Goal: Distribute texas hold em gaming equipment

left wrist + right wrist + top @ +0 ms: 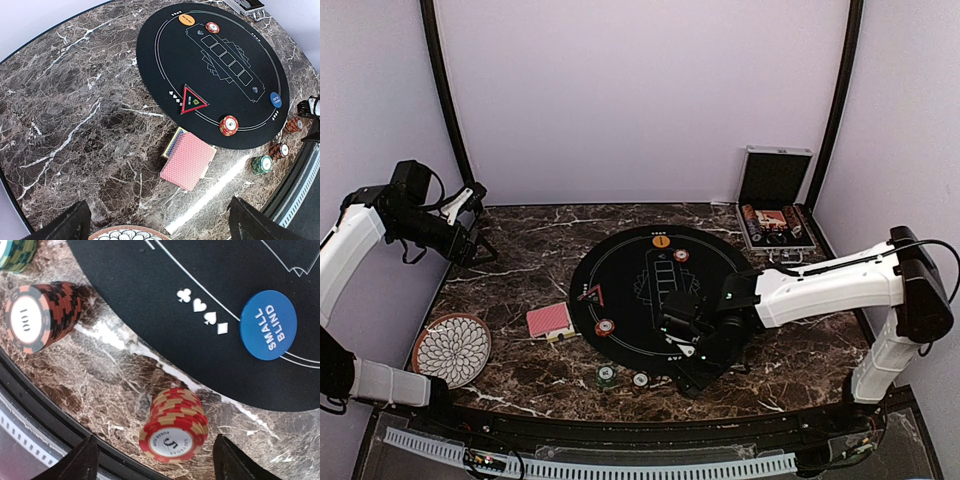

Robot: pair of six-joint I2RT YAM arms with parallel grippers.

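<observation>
Judging from the layout, you're midway: blue disc [268, 325] and orange disc [186, 19] sit on the mat [165, 65], cards [188, 160] lie undealt on the desk [75, 125]. Left pincer [159, 210] gapes empty; right pincer [155, 445], equally wide, straddles the red stack [173, 430].

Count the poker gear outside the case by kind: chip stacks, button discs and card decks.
Chip stacks: 5 (far red stack and near red stack on the mat; red 5 stack, black-and-red 100 stack and green stack off it)
Button discs: 2 (orange disc, blue Small Blind disc)
Red-backed card deck: 1
Total: 8
</observation>
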